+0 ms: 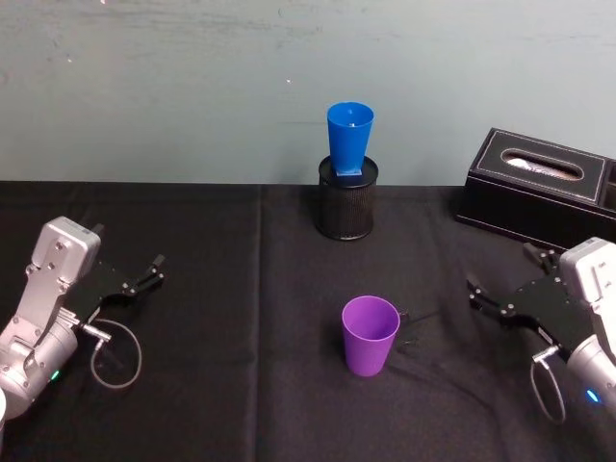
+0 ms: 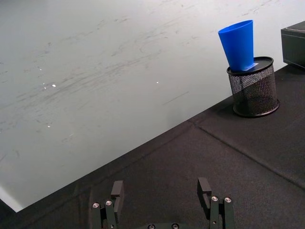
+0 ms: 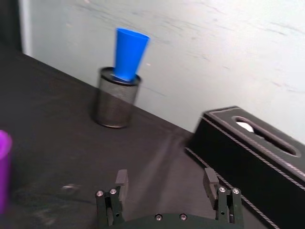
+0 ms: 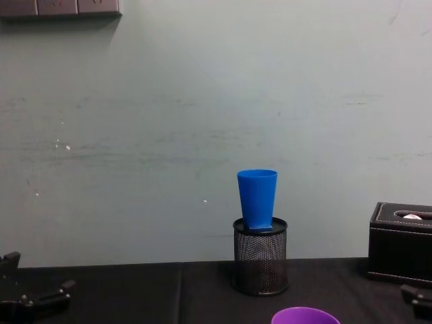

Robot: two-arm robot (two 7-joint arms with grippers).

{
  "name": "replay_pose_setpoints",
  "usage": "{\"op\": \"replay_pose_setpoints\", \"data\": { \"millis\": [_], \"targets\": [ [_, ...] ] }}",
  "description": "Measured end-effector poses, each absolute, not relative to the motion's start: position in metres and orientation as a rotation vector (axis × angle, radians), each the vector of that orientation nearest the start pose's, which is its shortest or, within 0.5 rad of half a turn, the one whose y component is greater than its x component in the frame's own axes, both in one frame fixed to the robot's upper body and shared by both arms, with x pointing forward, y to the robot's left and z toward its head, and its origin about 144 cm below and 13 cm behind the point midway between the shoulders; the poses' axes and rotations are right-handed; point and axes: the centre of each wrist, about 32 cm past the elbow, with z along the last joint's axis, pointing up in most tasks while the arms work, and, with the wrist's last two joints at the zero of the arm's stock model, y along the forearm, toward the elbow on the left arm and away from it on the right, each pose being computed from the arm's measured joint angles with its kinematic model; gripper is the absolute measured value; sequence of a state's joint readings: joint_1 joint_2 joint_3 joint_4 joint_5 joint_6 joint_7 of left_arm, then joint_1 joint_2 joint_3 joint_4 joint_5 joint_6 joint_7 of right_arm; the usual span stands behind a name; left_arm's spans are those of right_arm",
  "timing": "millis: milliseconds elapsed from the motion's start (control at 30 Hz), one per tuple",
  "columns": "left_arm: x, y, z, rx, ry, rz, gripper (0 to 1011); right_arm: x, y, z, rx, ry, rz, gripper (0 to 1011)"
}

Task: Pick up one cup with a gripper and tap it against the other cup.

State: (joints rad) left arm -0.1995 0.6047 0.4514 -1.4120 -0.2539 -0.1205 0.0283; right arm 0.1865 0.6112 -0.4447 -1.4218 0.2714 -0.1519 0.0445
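Head view, from the left: the left gripper (image 1: pixel 144 276) sits low over the black tablecloth (image 1: pixel 241 385) near the table's left edge, its two fingers spread apart and holding nothing. The left wrist view shows the same wide gap between its fingers (image 2: pixel 116 191).

At the middle of the table's far side stands a black mesh holder (image 1: pixel 347 207). The blue cup (image 1: pixel 349 135) stands on top of it, long axis vertical, wide rim up and narrow base down.

Nearer the robot, and slightly right of the holder, the purple cup (image 1: pixel 370 332) stands upright on the cloth, mouth open to the top. It lies between the two grippers, closer to the right one and touching neither.

The right gripper (image 1: pixel 500 274) hangs just above the cloth to the right of the purple cup, fingers parted and empty, pointing past it toward the table's far side. Behind this gripper sits a black tissue box (image 1: pixel 539 188).
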Motion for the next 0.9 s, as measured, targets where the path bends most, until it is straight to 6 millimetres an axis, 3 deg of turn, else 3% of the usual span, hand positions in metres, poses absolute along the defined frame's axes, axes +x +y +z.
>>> {"op": "replay_pose_setpoints", "data": {
  "millis": [433, 667, 900],
  "targets": [
    [0.489, 0.31, 1.14, 0.305, -0.285, 1.248, 1011, 0.482, -0.346, 1.127, -0.191, -0.103, -0.722, 1000],
    [0.489, 0.31, 1.14, 0.304, -0.285, 1.248, 1011, 0.491, -0.337, 1.122, -0.162, -0.074, -0.568, 1000],
    [0.489, 0.31, 1.14, 0.305, -0.285, 1.248, 1012, 0.502, -0.323, 1.12, -0.137, -0.068, -0.521, 1000]
  ]
}}
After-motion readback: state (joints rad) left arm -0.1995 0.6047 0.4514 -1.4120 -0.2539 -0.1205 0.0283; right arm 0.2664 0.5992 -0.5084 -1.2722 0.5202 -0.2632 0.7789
